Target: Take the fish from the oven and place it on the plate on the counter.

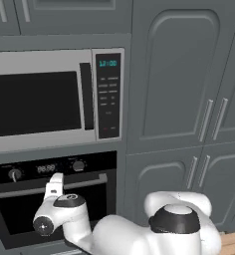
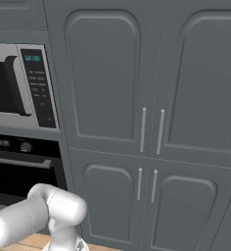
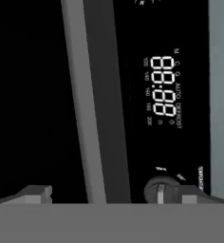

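Note:
The oven (image 1: 40, 211) sits below the microwave with its black glass door closed. My gripper (image 1: 54, 179) is up against the long silver bar handle (image 1: 82, 183), just under the knob-and-display panel (image 1: 45, 168). In the rolled hand view the handle (image 3: 83, 104) runs top to bottom. It passes between my two spread fingertips (image 3: 35, 192), and the gripper (image 3: 115, 193) is open. The display (image 3: 162, 85) and a knob (image 3: 159, 190) lie beside the handle. The oven (image 2: 27, 171) also appears at the left of the right base view. The fish is hidden behind the door. Plate and counter are out of view.
A silver microwave (image 1: 40, 102) with a keypad (image 1: 108, 94) hangs right above the oven. Tall grey cabinet doors (image 1: 184, 79) with bar handles (image 2: 151, 130) fill the wall to the right. A strip of wooden floor (image 1: 234, 241) lies at the lower right.

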Controlling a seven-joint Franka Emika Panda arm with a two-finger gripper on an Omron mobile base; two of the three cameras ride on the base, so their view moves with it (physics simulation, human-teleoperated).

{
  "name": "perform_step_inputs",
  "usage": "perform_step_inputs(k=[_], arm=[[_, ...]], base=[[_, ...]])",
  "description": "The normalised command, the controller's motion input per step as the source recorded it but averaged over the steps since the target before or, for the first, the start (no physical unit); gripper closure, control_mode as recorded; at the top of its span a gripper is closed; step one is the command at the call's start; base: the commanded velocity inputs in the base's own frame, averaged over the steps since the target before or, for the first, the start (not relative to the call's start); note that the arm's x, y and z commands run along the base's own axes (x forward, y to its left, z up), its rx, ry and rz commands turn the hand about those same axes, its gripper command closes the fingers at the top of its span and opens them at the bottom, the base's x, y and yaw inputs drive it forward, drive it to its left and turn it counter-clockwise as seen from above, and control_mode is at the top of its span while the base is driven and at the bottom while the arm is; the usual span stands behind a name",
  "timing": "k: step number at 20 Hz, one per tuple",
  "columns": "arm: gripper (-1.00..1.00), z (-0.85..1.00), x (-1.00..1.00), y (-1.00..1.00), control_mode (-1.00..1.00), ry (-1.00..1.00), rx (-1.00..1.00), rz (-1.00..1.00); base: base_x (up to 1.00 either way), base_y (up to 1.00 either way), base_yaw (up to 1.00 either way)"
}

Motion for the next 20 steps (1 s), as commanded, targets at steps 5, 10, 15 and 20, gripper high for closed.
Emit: perform_step_inputs(k=[5,10,15,20], arm=[[-1.0,-0.3,0.49,0.16,-1.0,-0.02,0.0,0.06],[-1.0,-0.13,0.45,0.15,-1.0,0.0,0.0,0.02],[-1.0,-0.34,0.2,0.17,-1.0,0.0,-0.01,0.0],[-1.0,-0.37,0.12,0.28,-1.0,-0.02,-0.02,0.01]], base=[[0.0,0.0,0.0],[0.0,0.0,0.0],[0.0,0.0,0.0],[0.0,0.0,0.0]])
